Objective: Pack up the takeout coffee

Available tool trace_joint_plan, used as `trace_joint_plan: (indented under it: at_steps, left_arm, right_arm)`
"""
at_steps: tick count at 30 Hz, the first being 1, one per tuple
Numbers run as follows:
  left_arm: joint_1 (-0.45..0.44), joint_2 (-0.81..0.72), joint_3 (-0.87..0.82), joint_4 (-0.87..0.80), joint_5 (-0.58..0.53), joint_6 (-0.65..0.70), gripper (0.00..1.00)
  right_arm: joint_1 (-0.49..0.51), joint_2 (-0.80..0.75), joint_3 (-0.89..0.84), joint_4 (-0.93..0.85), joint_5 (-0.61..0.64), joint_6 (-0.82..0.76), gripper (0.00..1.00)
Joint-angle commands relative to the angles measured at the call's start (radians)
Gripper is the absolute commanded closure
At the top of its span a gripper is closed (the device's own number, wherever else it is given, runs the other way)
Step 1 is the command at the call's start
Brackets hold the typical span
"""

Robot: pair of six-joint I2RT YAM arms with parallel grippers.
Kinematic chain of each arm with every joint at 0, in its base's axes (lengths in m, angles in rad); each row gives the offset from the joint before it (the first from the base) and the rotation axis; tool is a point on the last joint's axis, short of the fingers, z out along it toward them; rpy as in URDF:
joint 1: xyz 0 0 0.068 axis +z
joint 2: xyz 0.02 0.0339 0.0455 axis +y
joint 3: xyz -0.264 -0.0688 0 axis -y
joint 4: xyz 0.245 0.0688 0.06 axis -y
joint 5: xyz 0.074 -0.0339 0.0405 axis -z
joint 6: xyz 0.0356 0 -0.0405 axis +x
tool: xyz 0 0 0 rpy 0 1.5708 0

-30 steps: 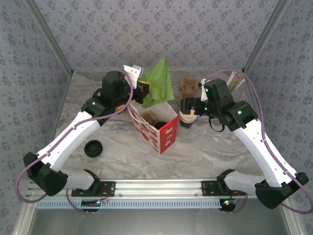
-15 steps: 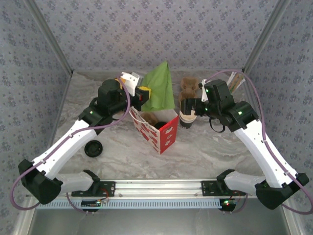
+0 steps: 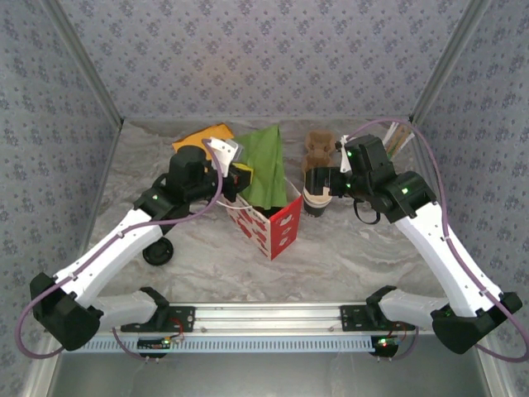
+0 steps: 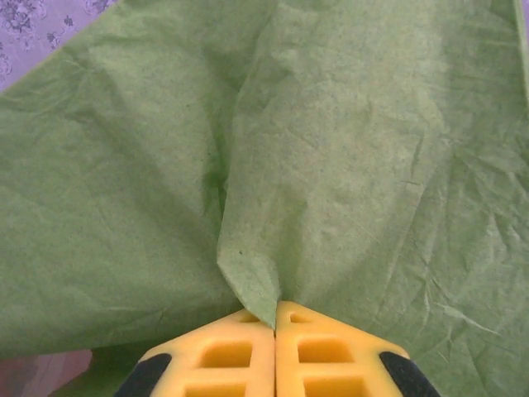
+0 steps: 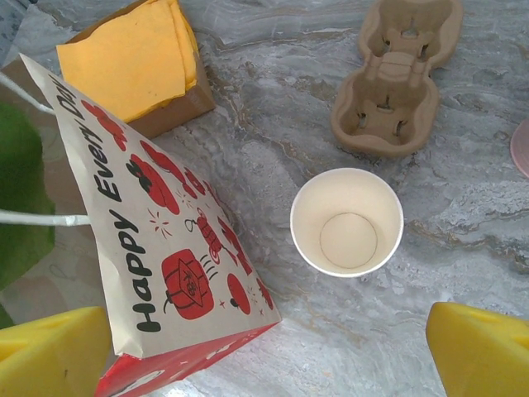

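The right claw [image 5: 266,343] is hovering over the cup [image 5: 347,222] with its jaws standing wide apart and grasping nothing. In the right wrist view, one yellow finger [image 5: 51,354] is showing at the lower left and the other at the lower right. The cup is sitting between their lines and slightly ahead of the tips, touching neither. The cup is standing upright on the marble table [image 5: 463,207], mouth up, with its white interior empty. It is resting just beside the right face of the bag [image 5: 157,248], and the cardboard carrier [image 5: 397,78] is lying near it on the far side. In the top view, the cup's dark sleeve [image 3: 315,202] is showing directly below the right claw, between the bag [image 3: 277,227] and the right arm. A stack of orange napkins [image 5: 136,58] is lying beyond the bag. The left claw [image 4: 275,318] is clenched: its yellow pads [image 4: 223,356] are meeting edge to edge and pinching a fold of the green paper [image 4: 347,149], which is hanging over the bag's open top. A black lid [image 3: 157,251] is lying on the table by the left arm, well apart from the cup.
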Motion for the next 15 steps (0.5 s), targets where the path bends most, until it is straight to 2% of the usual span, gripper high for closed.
trace_joint_plan:
  at_steps: [1,3,5,9,10,13,15]
  left_arm:
    - [-0.006,-0.027,0.016,-0.023,0.005,0.023,0.67]
    - [-0.007,-0.022,0.031,-0.034,0.007,0.021,0.65]
    - [-0.006,-0.015,0.054,-0.048,0.008,0.014,0.53]
    - [-0.007,-0.002,0.104,-0.077,0.008,0.009,0.5]
    - [-0.007,-0.001,0.113,-0.078,0.007,0.007,0.44]
    - [-0.007,0.002,0.14,-0.092,-0.012,0.003,0.37]
    - [-0.006,0.005,0.16,-0.109,-0.038,0.0,0.25]
  right_arm:
    - [0.005,-0.008,-0.009,-0.006,0.014,0.009,0.0]
    - [0.003,-0.004,-0.008,-0.005,0.013,0.007,0.0]
    - [0.003,0.0,-0.006,-0.004,0.01,0.006,0.0]
    - [0.001,0.008,-0.004,-0.002,0.007,0.004,0.0]
    - [0.001,0.008,-0.004,0.0,0.007,0.003,0.0]
    - [-0.004,0.012,-0.005,0.001,0.007,0.001,0.0]
    - [-0.007,0.014,-0.005,0.002,0.004,0.0,0.0]
